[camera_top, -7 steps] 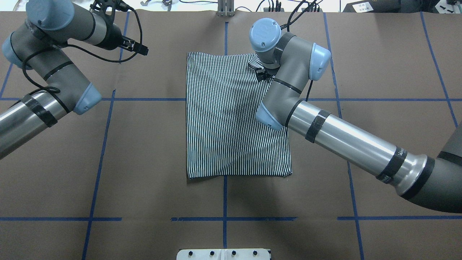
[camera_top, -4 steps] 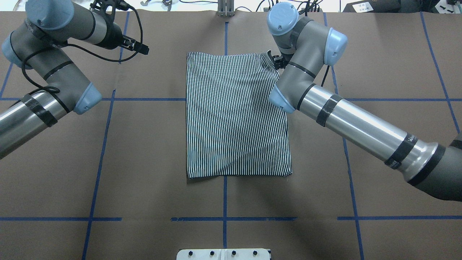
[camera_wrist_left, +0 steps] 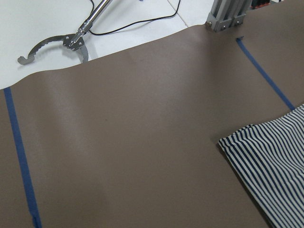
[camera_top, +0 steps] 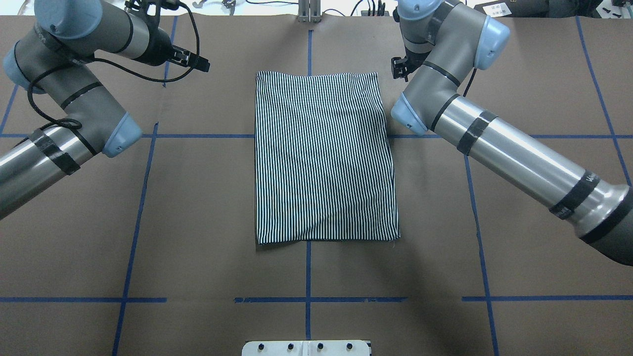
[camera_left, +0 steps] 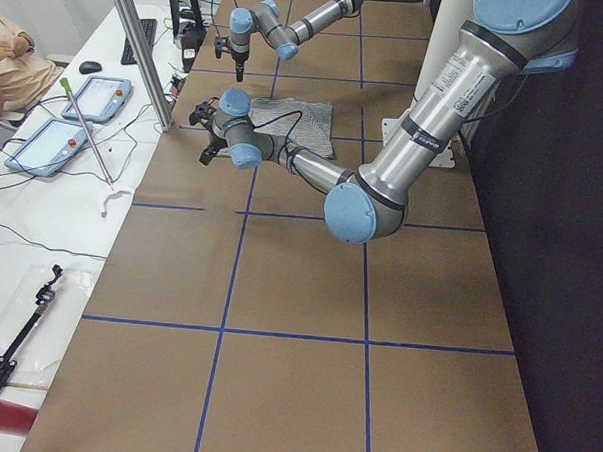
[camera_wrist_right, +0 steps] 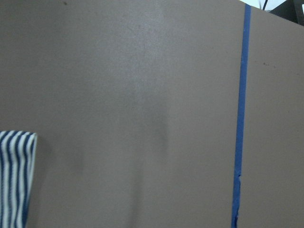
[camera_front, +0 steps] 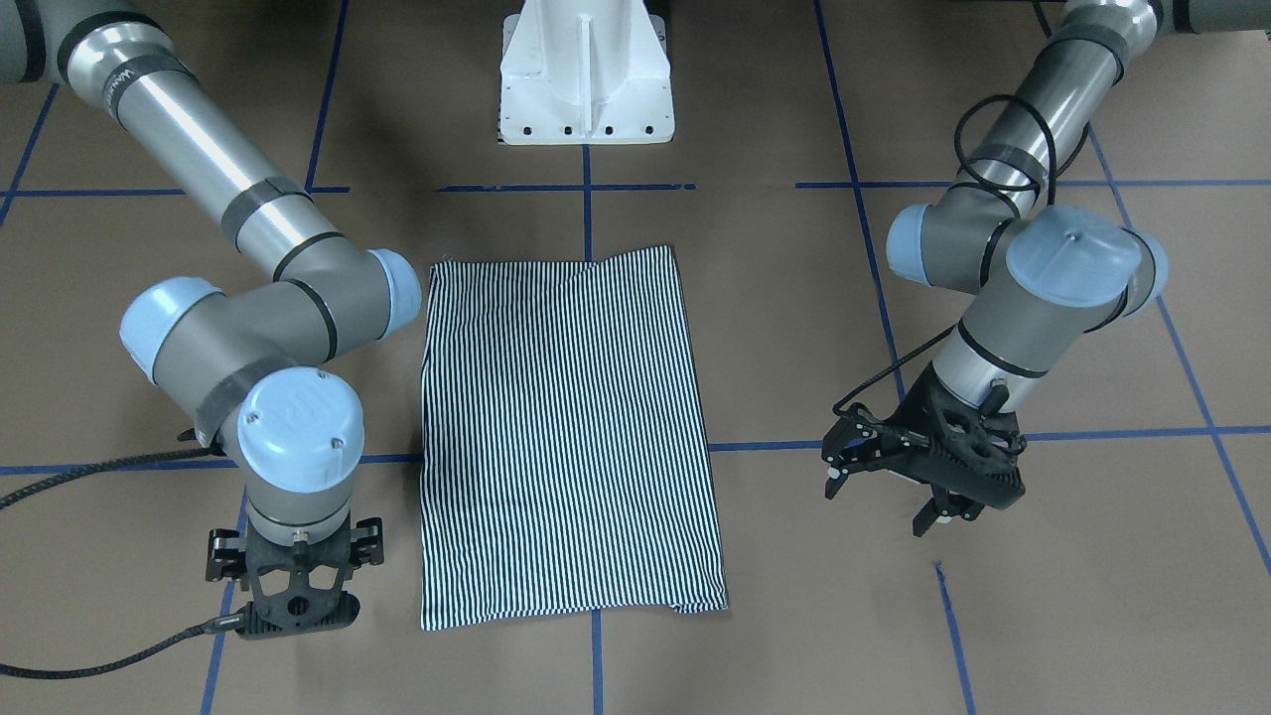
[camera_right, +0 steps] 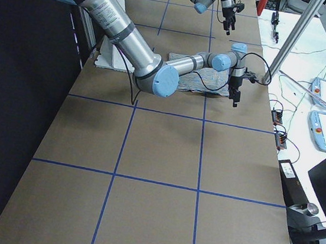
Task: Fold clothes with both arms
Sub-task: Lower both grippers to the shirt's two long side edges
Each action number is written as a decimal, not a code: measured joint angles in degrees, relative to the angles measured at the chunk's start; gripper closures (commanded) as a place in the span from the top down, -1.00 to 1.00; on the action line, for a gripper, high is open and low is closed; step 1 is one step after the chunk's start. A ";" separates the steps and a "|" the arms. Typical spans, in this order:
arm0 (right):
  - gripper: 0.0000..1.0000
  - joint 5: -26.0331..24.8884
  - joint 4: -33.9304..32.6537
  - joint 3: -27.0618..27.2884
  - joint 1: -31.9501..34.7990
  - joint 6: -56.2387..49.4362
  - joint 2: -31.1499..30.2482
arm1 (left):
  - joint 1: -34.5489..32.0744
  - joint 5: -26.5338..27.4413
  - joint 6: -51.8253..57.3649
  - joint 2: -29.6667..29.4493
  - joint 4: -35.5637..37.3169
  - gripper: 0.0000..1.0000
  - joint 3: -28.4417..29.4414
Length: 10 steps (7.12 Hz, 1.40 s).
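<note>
Left gripper [camera_front: 879,501] hovers with fingers spread and empty, well apart from the striped shirt [camera_front: 566,427]. Right gripper [camera_front: 298,604] points straight down near the shirt's corner farthest from the robot, clear of the cloth; its fingers are wide open. Shirt lies flat, folded into a rectangle, mid-bench [camera_front: 844,616].

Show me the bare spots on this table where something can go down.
Widest free patch: the strip of brown table between the shirt and the white base plate, across the full width. Crowded: the far corners of the shirt, where the left pincer and right pincer hover alongside.
</note>
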 measured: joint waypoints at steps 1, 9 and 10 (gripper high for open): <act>1.00 2.23 0.17 7.93 -0.21 2.95 -4.21 | 1.37 0.06 -5.46 1.55 0.12 1.00 -3.47; 0.96 -6.28 23.15 52.36 -16.78 55.21 -36.83 | 28.11 20.38 -46.51 11.08 12.69 0.43 -30.39; 0.96 -10.09 24.21 52.51 -18.60 60.95 -37.44 | 29.59 22.60 -51.94 11.15 13.07 0.36 -30.35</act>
